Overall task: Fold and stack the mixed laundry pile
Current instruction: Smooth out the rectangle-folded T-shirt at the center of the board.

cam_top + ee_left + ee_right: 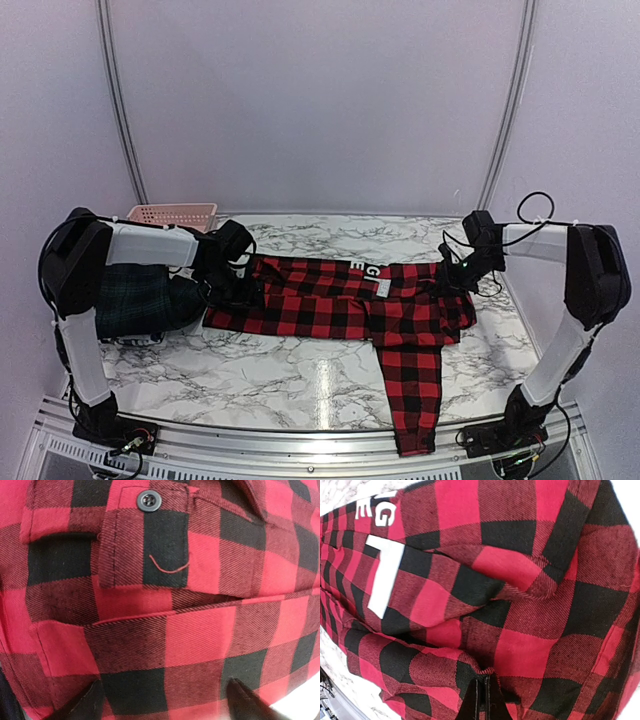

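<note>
We see dark green plaid garment (140, 298) heaped just left of red-and-black checked shirt (320, 305). Left gripper (165, 706) spread over shirt's left end, probably just letting go. Shirt already partly folded. White lettering (371, 271) at shirt's far edge: we read only E, G. Right gripper (483, 700) pressed together, pinching pucker at shirt's right end.

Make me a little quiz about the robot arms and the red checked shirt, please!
1. True or false: the right gripper is pinching the red-and-black shirt.
2. What colour is the basket at the back of the table? A blue, B pink, C green.
3. Fill in: over the shirt, the left gripper has its fingers ____ (open or shut).

Key: 1 true; 2 B; 3 open.
</note>
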Controlling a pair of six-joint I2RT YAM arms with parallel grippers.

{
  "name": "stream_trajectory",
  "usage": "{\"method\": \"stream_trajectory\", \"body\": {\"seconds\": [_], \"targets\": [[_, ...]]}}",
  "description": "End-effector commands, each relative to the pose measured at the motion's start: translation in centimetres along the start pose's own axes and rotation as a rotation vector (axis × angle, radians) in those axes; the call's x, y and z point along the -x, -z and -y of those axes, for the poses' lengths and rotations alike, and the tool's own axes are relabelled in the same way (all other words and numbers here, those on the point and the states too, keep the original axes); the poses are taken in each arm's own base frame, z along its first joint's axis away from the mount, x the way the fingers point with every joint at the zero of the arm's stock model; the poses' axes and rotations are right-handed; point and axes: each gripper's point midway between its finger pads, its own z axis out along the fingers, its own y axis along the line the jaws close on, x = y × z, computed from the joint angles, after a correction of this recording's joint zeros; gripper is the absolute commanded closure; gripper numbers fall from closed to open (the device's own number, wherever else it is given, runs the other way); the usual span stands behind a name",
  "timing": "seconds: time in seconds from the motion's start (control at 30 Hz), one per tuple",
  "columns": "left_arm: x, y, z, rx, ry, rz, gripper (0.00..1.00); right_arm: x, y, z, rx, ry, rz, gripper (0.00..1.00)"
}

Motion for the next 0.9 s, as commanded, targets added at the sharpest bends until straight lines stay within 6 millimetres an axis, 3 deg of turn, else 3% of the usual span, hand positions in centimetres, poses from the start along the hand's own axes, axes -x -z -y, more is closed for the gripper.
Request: {"method": "stream_trajectory", "body": {"seconds": [0.0, 0.17, 0.33, 0.43, 0.57, 0.73, 0.87], "targets": [[0.3, 1.5, 0.0, 0.017, -0.064, 0.043, 0.03, 1.1, -0.3, 0.3, 0.0, -0.023, 0.033, 0.96], [2.1, 8.1, 7.3, -0.099, -0.38, 0.262, 0.01, 2.9, 2.0, -0.7, 0.01, -0.011, 0.096, 0.67], [-1.0, 10.9, 16.2, -0.229, -0.673, 0.341, 0.01, 4.4, 5.7, -1.0, 0.031, 0.008, 0.183, 0.53], [-4.6, 11.1, 22.1, -0.307, -0.862, 0.348, 0.01, 5.0, 7.7, -1.1, 0.035, 0.024, 0.226, 0.52], [-11.7, 10.1, 29.7, -0.396, -1.118, 0.318, 0.01, 4.7, 9.2, -1.4, 0.048, 0.021, 0.252, 0.51], [-19.1, 8.5, 35.6, -0.457, -1.34, 0.295, 0.01, 4.0, 9.8, -2.0, 0.077, 0.003, 0.278, 0.51], [-23.0, 6.9, 38.2, -0.527, -1.415, 0.247, 0.07, 3.4, 10.1, -2.5, 0.102, 0.001, 0.288, 0.51]]}}
